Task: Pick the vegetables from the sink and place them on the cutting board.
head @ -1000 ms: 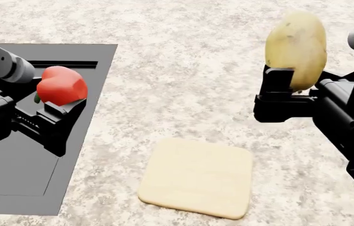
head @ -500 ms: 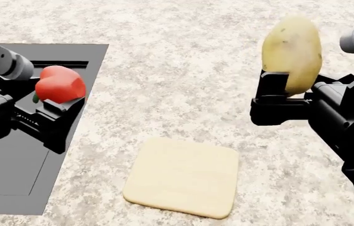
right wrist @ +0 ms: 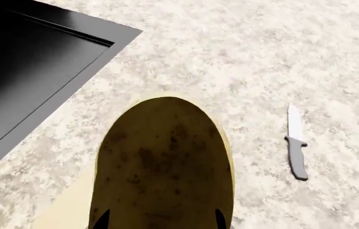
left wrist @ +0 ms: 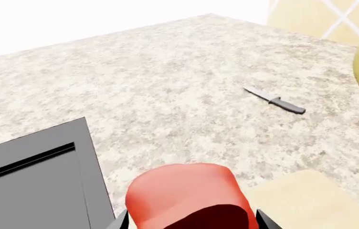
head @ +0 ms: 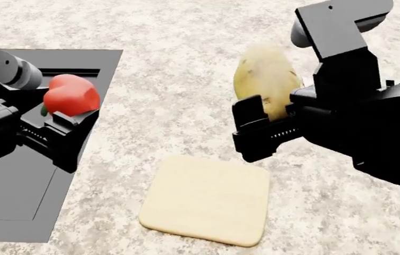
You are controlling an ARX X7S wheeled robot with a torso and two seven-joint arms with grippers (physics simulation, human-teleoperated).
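Two vegetables ride aloft above a speckled stone counter (head: 185,64), each in its own gripper. At nine o'clock in the head view, the left gripper (head: 61,122) is clenched on the red bell pepper (head: 72,95), a bit of green stem showing at its lower edge; the pepper hangs over the right edge of the sink (head: 15,186), whose dark grey panel and black slot hold nothing that can be seen. At two o'clock, the right gripper (head: 264,125) grasps the yellowish-tan potato (head: 265,79), standing upright between the black fingers (head: 251,127), raised above the counter just beyond the far right corner of the cutting board (head: 207,199). The pale board lies flat at six o'clock, bare, with neither vegetable touching it.

From the left wrist camera the pepper (left wrist: 189,195) fills the near foreground, the sink's corner (left wrist: 39,176) beside it and a corner of the board (left wrist: 307,200) on the other side. A small knife (left wrist: 275,100) with a grey handle lies well apart on the counter; the right wrist camera shows the same knife (right wrist: 296,142) beyond the potato (right wrist: 163,167).
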